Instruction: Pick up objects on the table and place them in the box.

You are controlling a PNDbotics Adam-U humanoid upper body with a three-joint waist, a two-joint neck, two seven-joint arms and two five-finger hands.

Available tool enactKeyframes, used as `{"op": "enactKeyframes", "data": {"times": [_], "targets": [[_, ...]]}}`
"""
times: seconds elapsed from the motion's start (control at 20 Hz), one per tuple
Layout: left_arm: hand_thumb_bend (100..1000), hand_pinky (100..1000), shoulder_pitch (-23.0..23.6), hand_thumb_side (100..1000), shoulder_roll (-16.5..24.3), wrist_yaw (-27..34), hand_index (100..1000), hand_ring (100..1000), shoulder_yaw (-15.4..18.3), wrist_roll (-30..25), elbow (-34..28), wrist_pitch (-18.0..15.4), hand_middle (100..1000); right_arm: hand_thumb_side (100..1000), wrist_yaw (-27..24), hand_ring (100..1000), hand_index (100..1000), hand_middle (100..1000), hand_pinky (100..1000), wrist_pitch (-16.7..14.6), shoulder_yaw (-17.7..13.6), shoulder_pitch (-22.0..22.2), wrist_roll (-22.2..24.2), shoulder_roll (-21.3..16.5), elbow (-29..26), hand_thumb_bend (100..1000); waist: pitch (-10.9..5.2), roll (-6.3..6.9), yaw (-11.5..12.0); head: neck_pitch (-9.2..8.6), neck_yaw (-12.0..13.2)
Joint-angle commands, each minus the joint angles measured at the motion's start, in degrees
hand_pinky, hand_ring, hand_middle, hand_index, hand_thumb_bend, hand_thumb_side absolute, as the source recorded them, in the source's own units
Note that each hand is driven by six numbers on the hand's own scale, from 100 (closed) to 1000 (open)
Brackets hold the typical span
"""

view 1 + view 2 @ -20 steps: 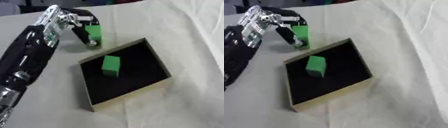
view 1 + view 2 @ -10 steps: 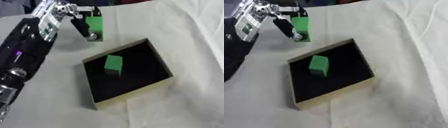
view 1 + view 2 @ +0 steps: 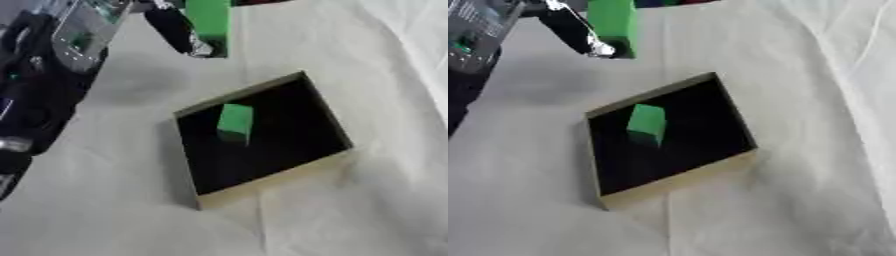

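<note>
— Where is the left hand [image 3: 131, 15] sitting now?

— At the top left, above the white cloth [image 3: 367, 200], with its fingers [image 3: 179, 35] curling round a green block [image 3: 208, 20] and pinching it clear of the table, beyond the box's far corner.

— And the box?

— The black-lined box [image 3: 680, 182] is lying askew in the middle, tan walls showing at its near edge. A second green block [image 3: 646, 122] is standing inside it, towards the far left part of the floor.

— The right hand?

— It is not showing in either view.
</note>
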Motion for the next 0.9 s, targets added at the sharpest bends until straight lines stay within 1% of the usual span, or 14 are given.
{"op": "enactKeyframes", "data": {"times": [0.05, 0.25, 0.4, 0.55, 0.7, 0.9], "targets": [[100, 645, -0.3, 249, 0.7, 2.6, 718, 532, -1.1, -0.2, -5.9, 2.1, 508, 856, 0.2, 770, 936, 616, 883, 0.1, -0.7, -0.7, -0.3, -1.5, -0.8, 100, -1.7, -0.49, 0.2, 0.62, -0.4], [100, 644, -0.3, 261, -1.0, 4.6, 717, 529, -2.8, -1.2, -8.6, 3.7, 507, 851, 0.1, 771, 937, 617, 883, 0.0, -0.6, -1.0, -0.3, -1.1, -0.8, 100, -1.98, -0.67, 0.3, 0.93, -0.6], [100, 644, -0.8, 271, -2.4, 5.6, 718, 530, -4.0, -1.7, -8.1, 4.4, 508, 848, 0.1, 771, 937, 617, 883, 0.0, -0.7, -1.2, -0.3, -0.9, -0.8, 100, -2.1, -0.72, 0.1, 1.16, -0.6], [100, 644, -1.2, 272, -4.2, 5.1, 718, 530, -5.2, -1.9, -7.1, 4.4, 508, 846, -0.1, 771, 936, 617, 883, 0.0, -0.8, -1.3, -0.4, -0.7, -0.8, 100, -2.15, -0.68, 0.0, 1.2, -0.6], [100, 643, -1.1, 269, -6.5, 3.2, 718, 532, -5.9, -1.4, -6.1, 4.2, 508, 847, -0.2, 771, 936, 618, 883, -0.1, -0.9, -1.4, -0.5, -0.6, -0.8, 100, -2.14, -0.67, -0.1, 1.15, -0.6], [100, 650, 0.2, 260, -9.8, -4.3, 725, 543, -6.3, 0.0, -5.3, 3.7, 511, 849, -0.3, 771, 936, 618, 884, -0.1, -0.8, -1.4, -0.4, -0.5, -0.8, 100, -2.11, -0.66, 0.1, 0.78, -0.8]]}}
